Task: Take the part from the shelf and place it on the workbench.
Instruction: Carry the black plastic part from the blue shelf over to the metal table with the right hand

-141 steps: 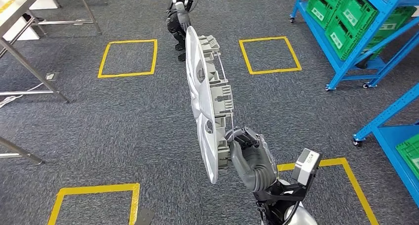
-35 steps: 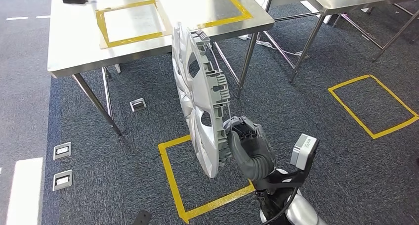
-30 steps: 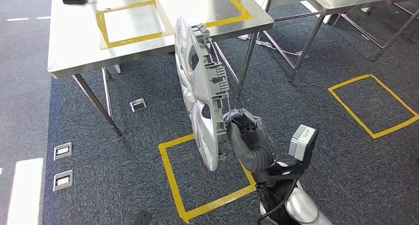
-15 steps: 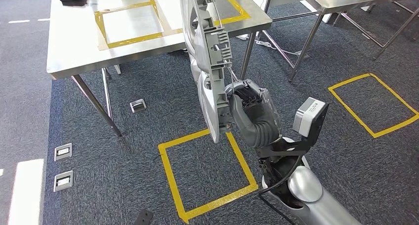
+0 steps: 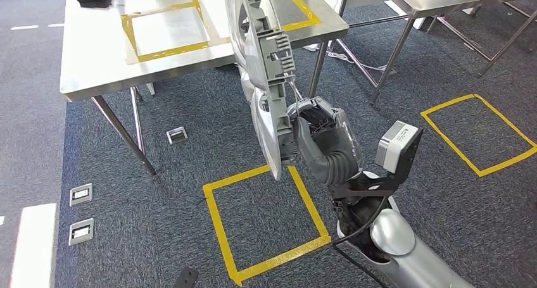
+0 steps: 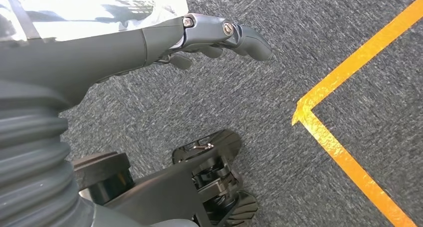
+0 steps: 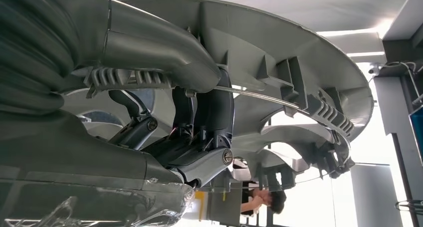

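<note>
The right hand point(image 5: 315, 133) is clamped on the lower rim of the part point(image 5: 265, 73), a silver wheel cover held on edge. Over the last second the arm has lifted it: its top edge, which already stood above the workbench point(image 5: 95, 54) front edge, now rises further above that edge and overlaps the tabletop near the yellow tape outline point(image 5: 166, 45). So the carry looks nearly over; what remains is reaching in and laying it flat. The left hand point(image 6: 149, 42) hangs over the carpet, fingers loosely apart, holding nothing
</note>
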{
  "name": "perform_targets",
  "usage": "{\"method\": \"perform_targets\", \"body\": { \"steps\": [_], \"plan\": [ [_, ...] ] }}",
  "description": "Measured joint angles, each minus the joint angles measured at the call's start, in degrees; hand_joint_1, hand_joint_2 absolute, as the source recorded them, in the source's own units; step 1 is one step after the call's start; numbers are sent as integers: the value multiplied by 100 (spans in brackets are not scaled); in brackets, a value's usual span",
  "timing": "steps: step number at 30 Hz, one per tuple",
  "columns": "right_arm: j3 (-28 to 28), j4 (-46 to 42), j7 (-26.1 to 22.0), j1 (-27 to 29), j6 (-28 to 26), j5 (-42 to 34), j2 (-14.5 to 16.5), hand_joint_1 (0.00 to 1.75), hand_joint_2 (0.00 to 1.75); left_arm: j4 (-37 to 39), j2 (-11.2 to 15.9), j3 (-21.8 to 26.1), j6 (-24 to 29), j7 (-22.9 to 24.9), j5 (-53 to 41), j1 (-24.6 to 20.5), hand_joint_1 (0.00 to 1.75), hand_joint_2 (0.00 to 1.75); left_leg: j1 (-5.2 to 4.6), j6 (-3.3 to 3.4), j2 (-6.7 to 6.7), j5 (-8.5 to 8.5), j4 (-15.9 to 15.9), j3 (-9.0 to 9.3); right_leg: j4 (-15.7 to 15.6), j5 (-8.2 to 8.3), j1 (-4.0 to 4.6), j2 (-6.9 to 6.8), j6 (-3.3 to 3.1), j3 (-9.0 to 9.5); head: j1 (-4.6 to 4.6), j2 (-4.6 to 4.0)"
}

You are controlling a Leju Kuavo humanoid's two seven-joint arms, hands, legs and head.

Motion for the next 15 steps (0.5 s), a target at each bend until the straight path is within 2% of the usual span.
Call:
{"method": "perform_targets", "body": {
  "steps": [15],
  "plan": [
    [53, 0, 5, -6, -16, 0, -60, 175, 175, -2, -54, -1, 12, 9, -56, -38, 0, 175, 0, 0, 0, 0, 0, 0, 1, 0, 0, 0, 0, 0, 0, 0]
  ]
}}
